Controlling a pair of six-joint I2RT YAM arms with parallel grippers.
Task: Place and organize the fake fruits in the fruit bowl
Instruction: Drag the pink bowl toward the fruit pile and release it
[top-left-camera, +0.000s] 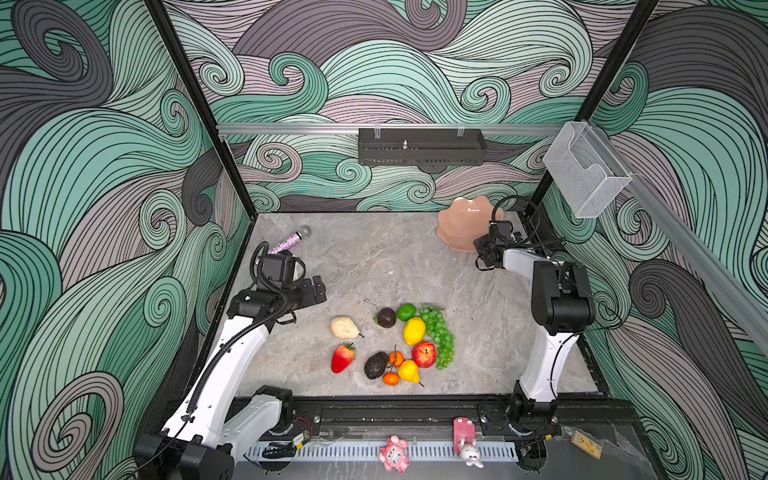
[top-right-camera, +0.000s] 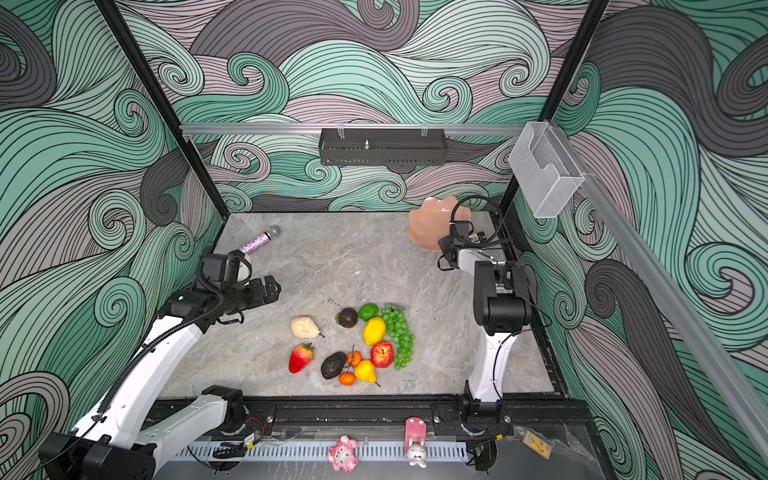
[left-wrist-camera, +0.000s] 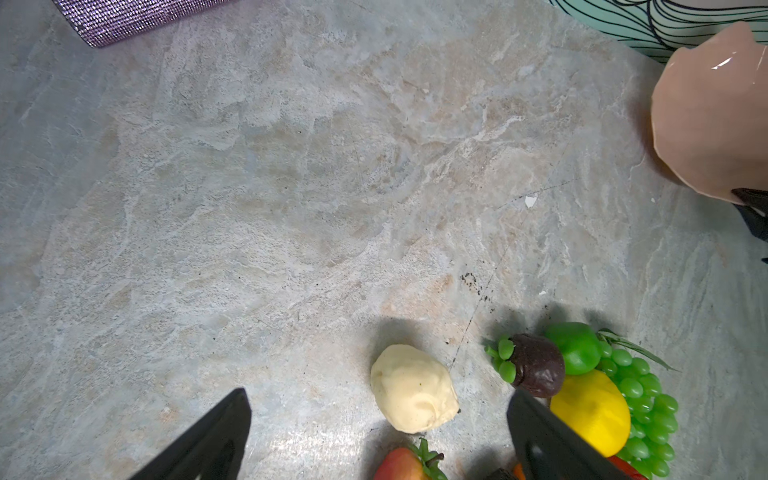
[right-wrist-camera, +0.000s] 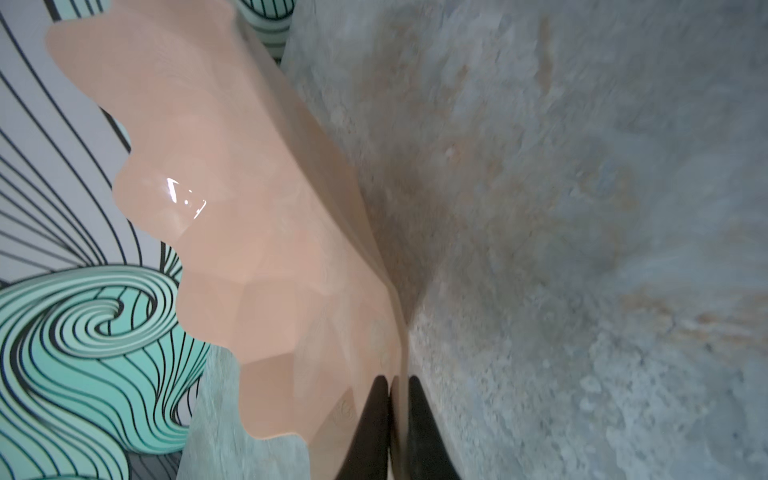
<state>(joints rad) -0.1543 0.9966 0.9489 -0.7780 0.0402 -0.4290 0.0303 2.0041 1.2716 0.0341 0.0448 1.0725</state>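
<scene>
right gripper (right-wrist-camera: 392, 380) pinching closed on rim of glossy salmon-pink scalloped bowl (right-wrist-camera: 249, 208) at far right corner | left gripper (top-left-camera: 316, 287) hanging wide open, empty | small plastic fruits (top-left-camera: 414, 331) lying clustered on grey marble tabletop (top-left-camera: 374, 257) | teal swirl-patterned walls (top-left-camera: 374, 83) enclosing

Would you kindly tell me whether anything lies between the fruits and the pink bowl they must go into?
Nothing visible does: only bare table separates the fake fruits from the fruit bowl. The microphone lies off to the far left, clear of that path. The right gripper pinches the bowl's rim.
</scene>
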